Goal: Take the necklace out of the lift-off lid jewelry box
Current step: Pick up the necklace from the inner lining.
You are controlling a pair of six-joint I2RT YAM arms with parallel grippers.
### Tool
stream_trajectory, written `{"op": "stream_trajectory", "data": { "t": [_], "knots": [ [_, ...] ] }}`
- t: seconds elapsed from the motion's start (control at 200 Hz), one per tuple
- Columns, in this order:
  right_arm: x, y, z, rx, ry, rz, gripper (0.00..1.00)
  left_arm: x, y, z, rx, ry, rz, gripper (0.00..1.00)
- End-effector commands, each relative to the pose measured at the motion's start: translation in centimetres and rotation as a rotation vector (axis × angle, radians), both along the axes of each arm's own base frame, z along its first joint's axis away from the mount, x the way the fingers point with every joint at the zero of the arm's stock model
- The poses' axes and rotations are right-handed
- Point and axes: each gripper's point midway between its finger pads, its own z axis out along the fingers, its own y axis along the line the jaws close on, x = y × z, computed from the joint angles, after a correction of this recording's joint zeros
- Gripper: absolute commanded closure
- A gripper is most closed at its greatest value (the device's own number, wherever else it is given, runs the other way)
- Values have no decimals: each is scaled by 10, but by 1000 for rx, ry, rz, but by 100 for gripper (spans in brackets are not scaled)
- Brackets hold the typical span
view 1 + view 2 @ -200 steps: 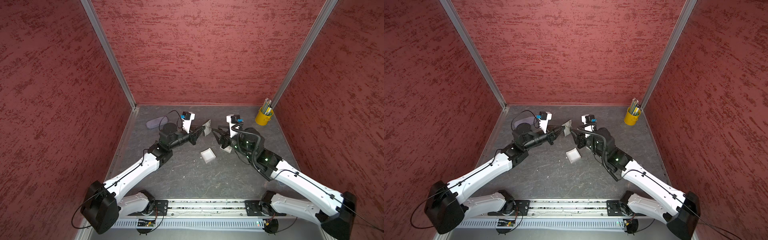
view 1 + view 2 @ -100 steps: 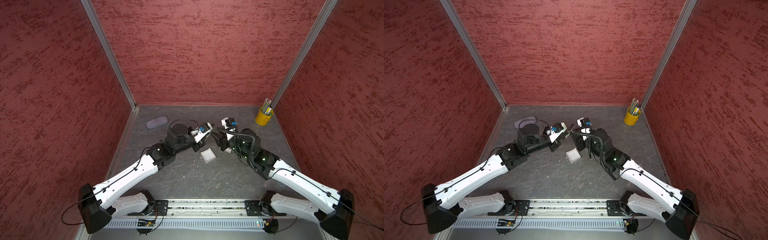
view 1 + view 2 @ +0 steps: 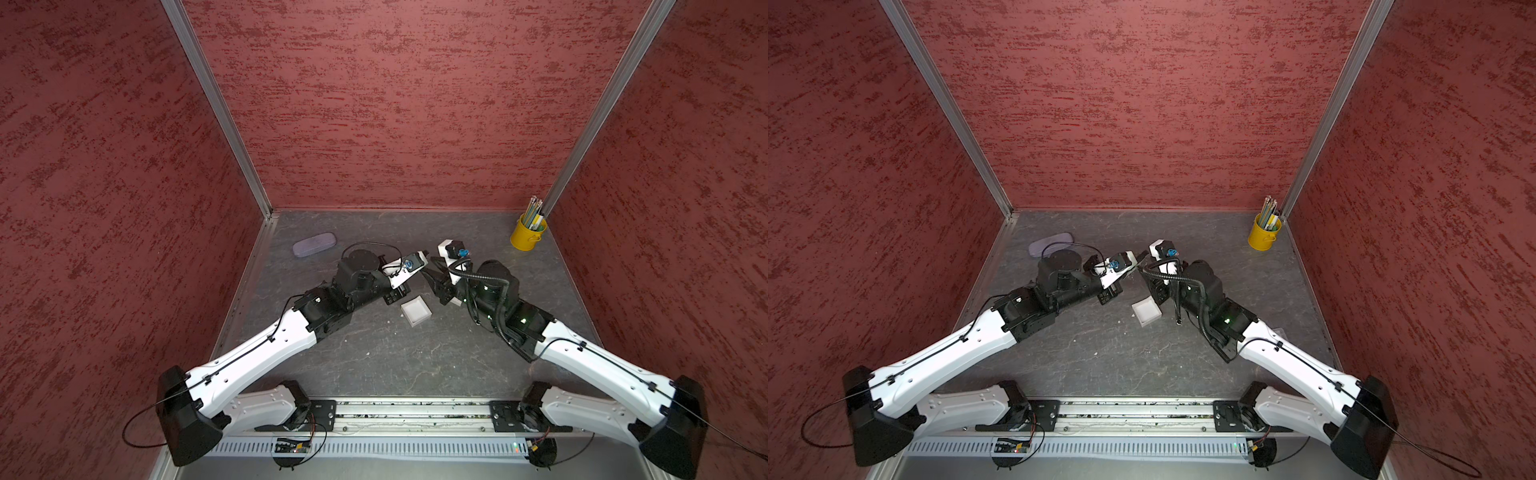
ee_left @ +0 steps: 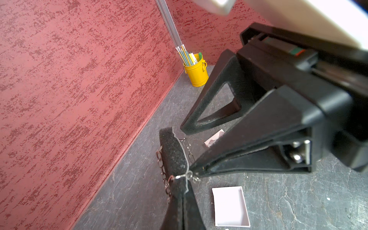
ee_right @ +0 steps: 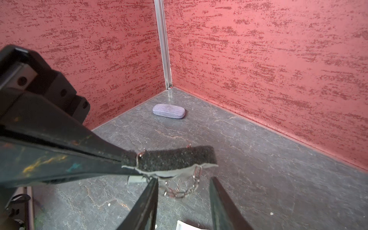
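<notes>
Where it sits open, jewelry box (image 3: 415, 309): white floor showing.
Yellow cup (image 3: 524, 240): pencils (image 3: 532, 210).
Necklace (image 5: 179, 194): around foam pad (image 5: 173, 158), between my right gripper's (image 5: 184, 179) parted jaws, beyond box.
My left gripper (image 5: 127, 163): clenched on foam pad.

The left arm (image 3: 266, 349) and right arm (image 3: 582, 361) stretch forward and inward, the left gripper (image 5: 127, 161) clamped tight, the right gripper (image 5: 184, 179) just beside it with its jaws apart.

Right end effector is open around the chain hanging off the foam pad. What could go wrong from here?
1. The necklace is wound round the foam pad that the left end effector clamps; a pull may snag or drag the pad out.
2. The thin hanging loop sits between the right end effector's open jaws and could slip through.
</notes>
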Motion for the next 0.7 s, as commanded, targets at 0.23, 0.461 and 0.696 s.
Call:
{"op": "stream_trajectory", "data": {
  "t": [0.23, 0.461, 0.696],
  "knots": [
    [10, 1, -3, 76, 20, -57, 62, -6, 6, 18, -39, -52, -7, 100],
    [11, 9, -2, 119, 39, -38, 64, -8, 6, 15, -47, -49, -13, 100],
    [5, 9, 4, 150, 36, -10, 63, -6, 6, 11, -36, -46, -3, 100]
  ]
}}
